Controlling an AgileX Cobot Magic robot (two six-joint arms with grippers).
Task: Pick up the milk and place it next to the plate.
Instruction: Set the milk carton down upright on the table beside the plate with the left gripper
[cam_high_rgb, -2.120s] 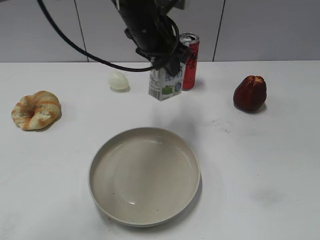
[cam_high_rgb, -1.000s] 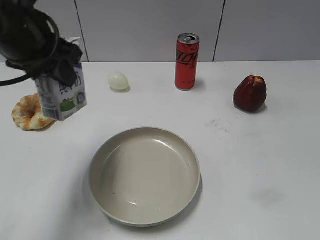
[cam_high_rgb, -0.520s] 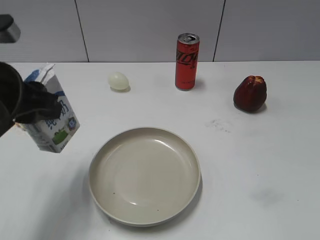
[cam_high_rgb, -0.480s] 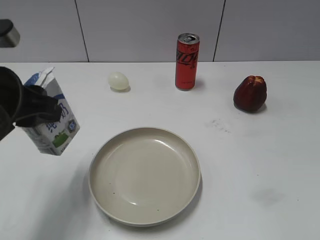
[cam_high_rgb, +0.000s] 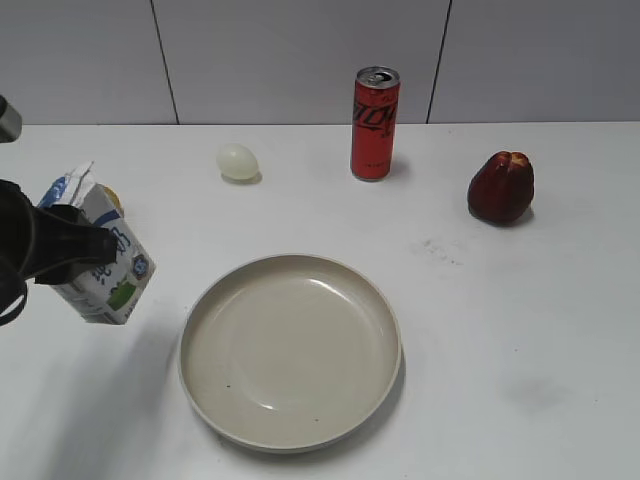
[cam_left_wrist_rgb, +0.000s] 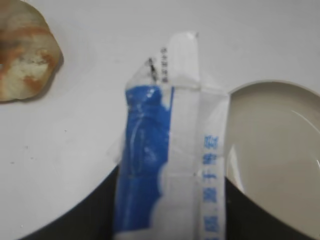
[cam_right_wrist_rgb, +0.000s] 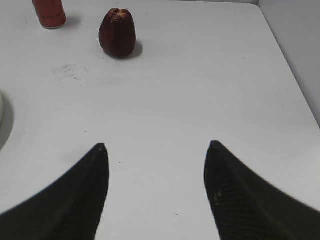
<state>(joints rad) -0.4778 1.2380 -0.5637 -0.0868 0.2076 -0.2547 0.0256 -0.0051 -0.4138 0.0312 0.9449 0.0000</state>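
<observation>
My left gripper (cam_high_rgb: 75, 258) is shut on the milk (cam_high_rgb: 105, 265), a small white carton with a blue top, blue lettering and a green patch. It holds the carton tilted, low over the table, left of the plate (cam_high_rgb: 290, 350). In the left wrist view the milk (cam_left_wrist_rgb: 170, 165) fills the middle between the dark jaws (cam_left_wrist_rgb: 170, 220), and the plate's rim (cam_left_wrist_rgb: 240, 125) lies just to its right. My right gripper (cam_right_wrist_rgb: 155, 150) is open and empty over bare table; it does not show in the exterior view.
A red can (cam_high_rgb: 375, 122) stands at the back, a pale egg-shaped thing (cam_high_rgb: 237, 161) to its left. A dark red fruit (cam_high_rgb: 500, 186) sits at the right, also in the right wrist view (cam_right_wrist_rgb: 117, 40). A bread ring (cam_left_wrist_rgb: 25, 65) lies behind the carton.
My left gripper has carried the milk from beside the can across to the left side, then lower and nearer the table beside the plate. It now hides the bread ring.
</observation>
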